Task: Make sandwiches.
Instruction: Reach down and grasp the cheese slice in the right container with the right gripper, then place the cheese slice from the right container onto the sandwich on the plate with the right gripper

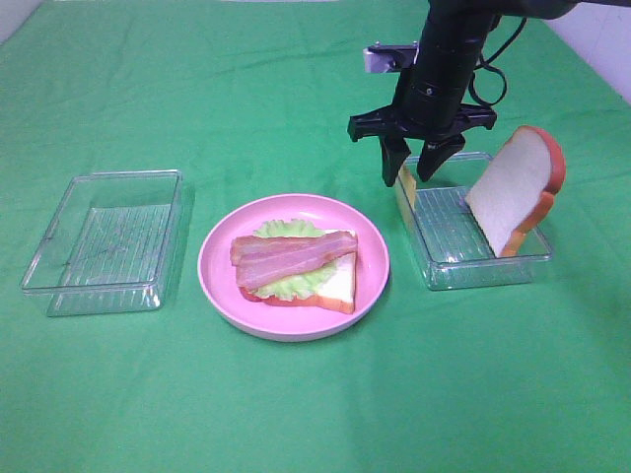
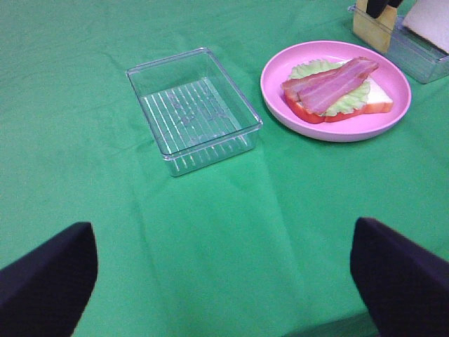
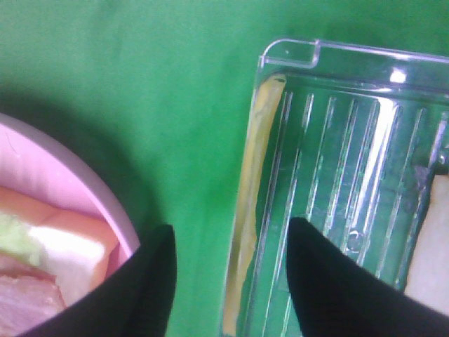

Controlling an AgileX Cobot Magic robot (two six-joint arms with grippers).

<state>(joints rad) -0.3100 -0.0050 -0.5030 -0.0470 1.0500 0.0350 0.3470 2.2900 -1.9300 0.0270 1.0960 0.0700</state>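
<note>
While the sandwich (image 1: 296,268) is only half made, both hands hold nothing. Far on the left, the left hand (image 2: 221,225) hangs over the green counter (image 1: 296,89) with its two fingers wide apart. Next comes the left tray (image 1: 104,241), a clear box with nothing in it.

In the middle sits the pink plate (image 1: 219,281). On it lies the bottom bread (image 1: 338,283), then the green lettuce (image 1: 286,229), then the bacon (image 1: 291,254) on top. So three layers look done.

To the right of the plate is the right tray (image 1: 473,266). The yellow cheese (image 1: 405,187) stands on its edge against the tray wall nearest the plate. The right hand (image 1: 409,177) is just above it. Its fingers are open, one on each side of the cheese and that wall. It does not pinch yet.

At the far side of that tray, the top bread (image 1: 518,187) leans up on the wall.

I think the cheese goes on next, then the top bread. After that, the sandwich would be done.
</note>
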